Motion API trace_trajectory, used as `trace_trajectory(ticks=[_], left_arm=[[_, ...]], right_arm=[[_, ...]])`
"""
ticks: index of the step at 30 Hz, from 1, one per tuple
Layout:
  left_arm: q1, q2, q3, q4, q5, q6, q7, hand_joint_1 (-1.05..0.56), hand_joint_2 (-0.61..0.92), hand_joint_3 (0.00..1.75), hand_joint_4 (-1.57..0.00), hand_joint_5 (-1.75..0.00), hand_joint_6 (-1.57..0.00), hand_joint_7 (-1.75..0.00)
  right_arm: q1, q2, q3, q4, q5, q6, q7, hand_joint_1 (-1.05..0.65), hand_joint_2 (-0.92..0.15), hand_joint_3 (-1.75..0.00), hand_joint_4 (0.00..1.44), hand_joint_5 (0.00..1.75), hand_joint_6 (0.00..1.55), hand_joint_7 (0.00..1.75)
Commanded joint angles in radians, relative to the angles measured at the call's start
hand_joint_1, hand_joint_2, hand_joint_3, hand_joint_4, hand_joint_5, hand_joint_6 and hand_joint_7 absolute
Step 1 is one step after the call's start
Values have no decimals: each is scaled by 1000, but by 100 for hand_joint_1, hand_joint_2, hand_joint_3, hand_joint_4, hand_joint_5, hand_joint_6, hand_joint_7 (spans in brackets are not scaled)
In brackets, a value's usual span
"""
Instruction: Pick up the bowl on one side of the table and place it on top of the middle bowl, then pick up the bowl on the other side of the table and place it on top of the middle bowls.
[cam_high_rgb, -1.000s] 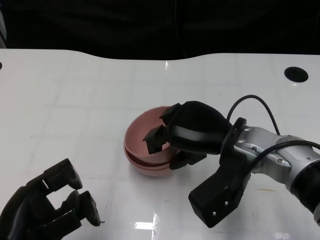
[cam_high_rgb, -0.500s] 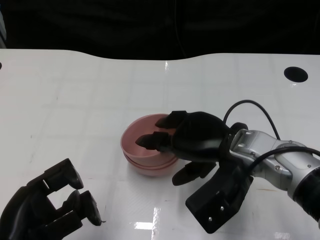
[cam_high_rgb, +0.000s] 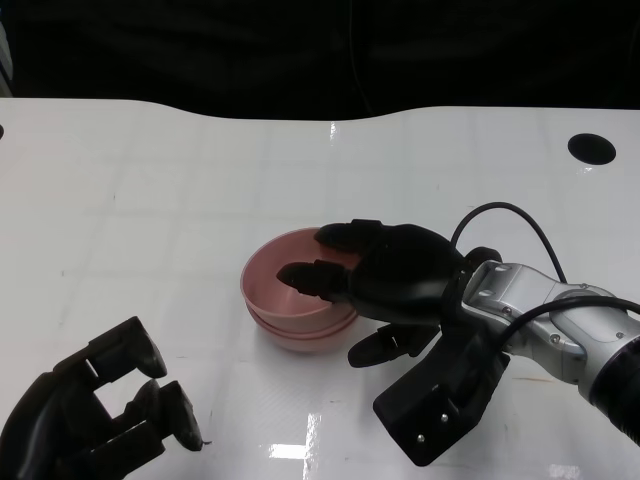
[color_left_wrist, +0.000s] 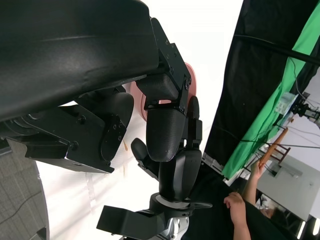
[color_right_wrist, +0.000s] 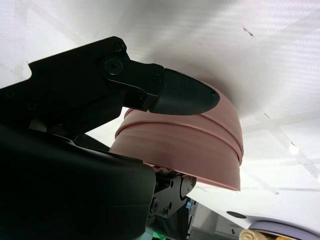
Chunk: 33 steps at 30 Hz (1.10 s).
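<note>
The right hand's fingers (cam_high_rgb: 312, 272) reach over the near rim of the top bowl (cam_high_rgb: 290, 285) and lie inside it, with a thumb-side finger (cam_high_rgb: 385, 345) below and outside the stack, so the rim sits between them. The right wrist view shows one fingertip (color_right_wrist: 185, 97) against the pink wall, but whether the right hand (cam_high_rgb: 385, 280) is still pinching the rim or has already let go cannot be told. A second ago this bowl was tilted somewhat in the hand, already down on the stack; half a second ago it had come down nearly level; now it sits level and nested in the bowls (cam_high_rgb: 300, 335) beneath it, and the hand has settled lower with it. Seams in the pink wall (color_right_wrist: 200, 137) in the right wrist view show more than one bowl stacked. That suggests the placing is all but done, and what remains for this bowl is to release and draw the hand clear without dragging the stack. The left hand (cam_high_rgb: 95, 410) rests well toward the robot from the stack, unmoved, fingers apart and holding nothing. The table (cam_high_rgb: 150, 200) around the stack shows no other bowl, so this is likely the last one.
</note>
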<state>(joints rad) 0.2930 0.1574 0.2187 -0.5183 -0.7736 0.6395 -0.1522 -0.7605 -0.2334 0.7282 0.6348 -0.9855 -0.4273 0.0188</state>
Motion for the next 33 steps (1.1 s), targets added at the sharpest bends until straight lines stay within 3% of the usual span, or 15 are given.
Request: trace_trajectory(ticks=[1, 9, 13, 19, 22, 24, 28, 30, 33], left_arm=[[1, 8, 0, 11, 13, -15, -10, 8, 74, 137, -84, -175, -74, -175], [1, 7, -3, 20, 14, -28, -19, 8, 74, 138, -84, -175, -75, -175], [-7, 9, 2, 37, 6, -32, -29, 6, 74, 139, -84, -175, -74, -175], [-11, 11, 8, 42, 2, -21, -19, 8, 74, 138, -84, -175, -74, -175], [-15, 14, 11, 46, 2, -18, -19, 8, 75, 137, -86, -175, -75, -175], [-15, 14, 13, 43, 1, -14, -16, 9, 76, 136, -86, -175, -75, -175], [-12, 15, 16, 35, -4, -7, -14, 9, 77, 136, -87, -175, -75, -175], [-12, 18, 17, 36, -4, -6, -17, 9, 78, 135, -87, -175, -75, -175], [-10, 22, 16, 37, 3, -12, -29, 9, 79, 134, -87, -175, -75, -175]], right_arm=[[11, -26, 6, -23, -7, 7, 6, -105, -92, -83, 0, 0, 0, 0], [12, -37, 10, -46, -10, 14, 6, -105, -92, -84, 0, 0, 0, 0], [16, -105, -78, -203, 60, -35, -2, -101, -92, -78, 0, 0, 0, 0], [88, -152, -167, -334, 118, -57, -27, -96, -92, -68, 0, 0, 0, 0], [148, -147, -231, -349, 188, -118, -111, -87, -92, -51, 0, 0, 6, 3], [188, -126, -268, -301, 242, -196, -210, -78, -92, -38, 7, 4, 18, 6], [250, -69, -344, -179, 420, -365, -297, -60, -92, -27, 33, 14, 44, 10], [279, -44, -380, -160, 465, -399, -325, -54, -92, -22, 48, 17, 54, 10], [327, -16, -425, -180, 514, -400, -329, -47, -92, -23, 59, 21, 61, 11]])
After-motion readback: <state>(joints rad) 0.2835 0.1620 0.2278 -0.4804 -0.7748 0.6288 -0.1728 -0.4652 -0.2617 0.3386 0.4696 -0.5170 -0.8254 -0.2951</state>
